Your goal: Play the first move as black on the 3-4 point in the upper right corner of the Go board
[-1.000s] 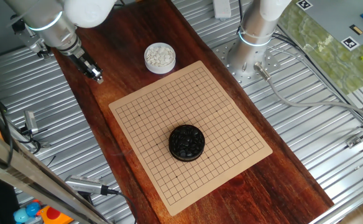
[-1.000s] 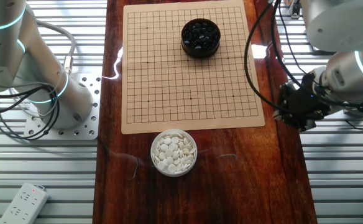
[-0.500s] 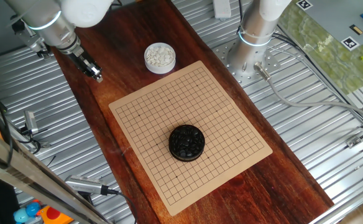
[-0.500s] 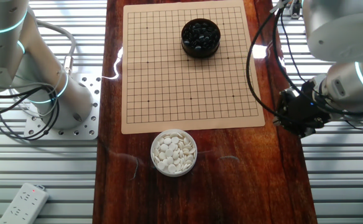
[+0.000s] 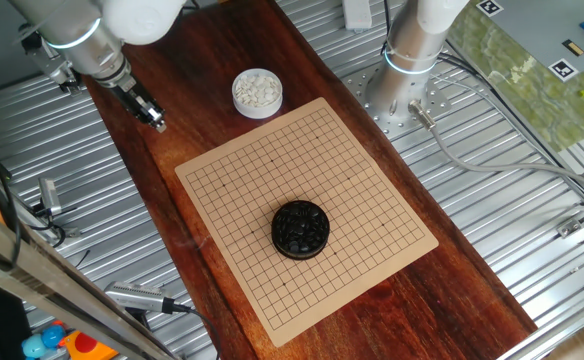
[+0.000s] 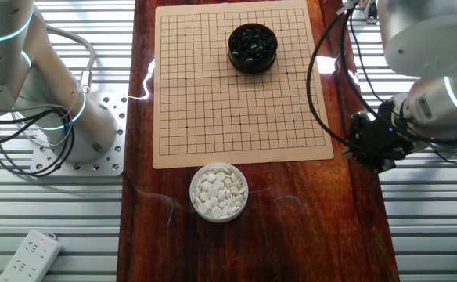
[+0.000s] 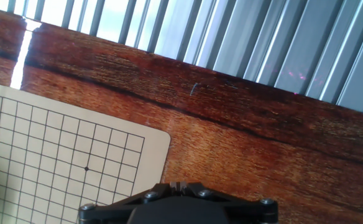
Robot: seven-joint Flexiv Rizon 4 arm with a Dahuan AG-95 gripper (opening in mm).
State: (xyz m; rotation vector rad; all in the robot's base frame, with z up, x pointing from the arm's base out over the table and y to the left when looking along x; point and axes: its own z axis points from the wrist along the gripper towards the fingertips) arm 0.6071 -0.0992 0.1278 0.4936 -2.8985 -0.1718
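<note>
The tan Go board [image 5: 352, 190] [image 6: 213, 102] lies on the dark wooden tabletop [image 5: 272, 40], with no loose stone on its grid. A round black bowl [image 5: 300, 229] [image 6: 252, 47] heaped with glossy black stones stands on the board. My gripper [image 5: 156, 123] [image 6: 372, 154] hovers over bare wood off the board's edge, far from that bowl. In the hand view my gripper [image 7: 180, 185] shows at the bottom with its fingers pressed together and nothing visible between them. One corner of the board [image 7: 76, 155] lies just below it.
A white bowl of white stones [image 5: 257, 92] [image 6: 219, 192] sits on the wood just off the board. A second arm's base [image 5: 402, 80] [image 6: 80, 133] is bolted beside the table. Ribbed metal surface [image 7: 231, 37] surrounds the wood. A power strip [image 6: 29, 257] lies at the lower left.
In the other fixed view my hand has shifted a little along the table's edge, and its cable with it. The bowls and the board have not moved.
</note>
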